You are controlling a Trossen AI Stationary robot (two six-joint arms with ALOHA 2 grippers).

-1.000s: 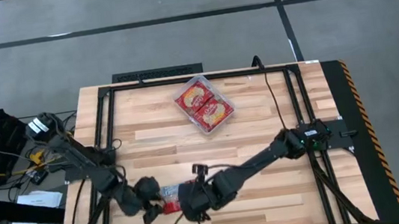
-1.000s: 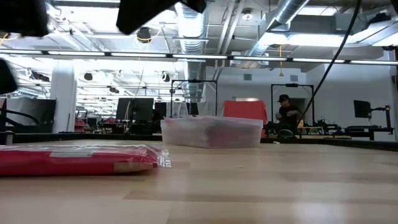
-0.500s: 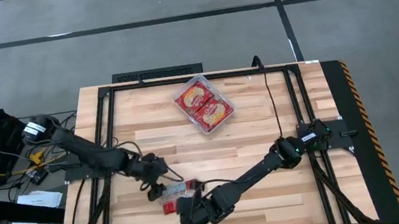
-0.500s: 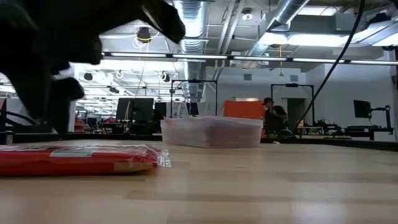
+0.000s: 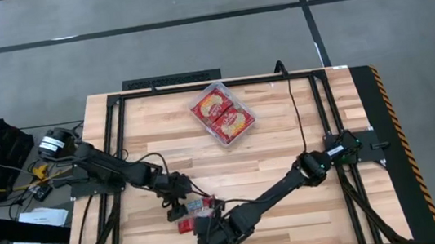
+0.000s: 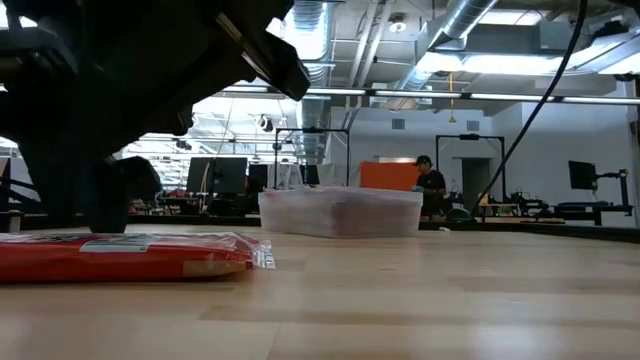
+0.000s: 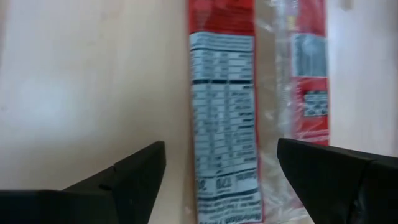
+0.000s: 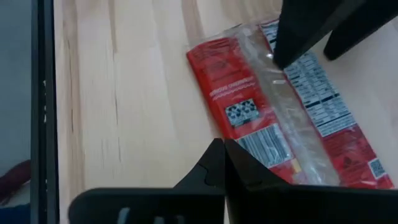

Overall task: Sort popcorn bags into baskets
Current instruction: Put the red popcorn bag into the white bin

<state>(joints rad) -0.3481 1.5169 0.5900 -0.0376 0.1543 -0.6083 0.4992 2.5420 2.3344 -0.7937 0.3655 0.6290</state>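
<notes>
**A:** Red packet, one loose: popcorn bag (image 5: 195,212) lies flat on the wood table (image 5: 284,131) at about 6 o'clock, label panel up. Left gripper (image 5: 178,195) is over it with its fingers spread wide, one beside the packet and one over it in the left wrist view, nothing held yet.

**B:** Right arm?

**A:** Right gripper (image 5: 213,239) sits just beside the same bag, on its 5 o'clock side, fingers pressed together, empty. Its wrist view shows the bag (image 8: 283,118) ahead of the fingertips, clear wrapper seam running down it.

**B:** Progress?

**A:** Clear plastic basket (image 5: 222,113) at 12 o'clock already has two bags showing face up, side by side. Can't tell whether more are stacked under them. So most of the job looks done; I'd call this the last visible pick.

**B:** Counts?

**A:** One basket. Three bags visible: two in it, one on the table. No others anywhere on the table in the high view.

**B:** Left to do?

**A:** Close on the loose bag, carry it toward 12 o'clock, drop it in.
</notes>
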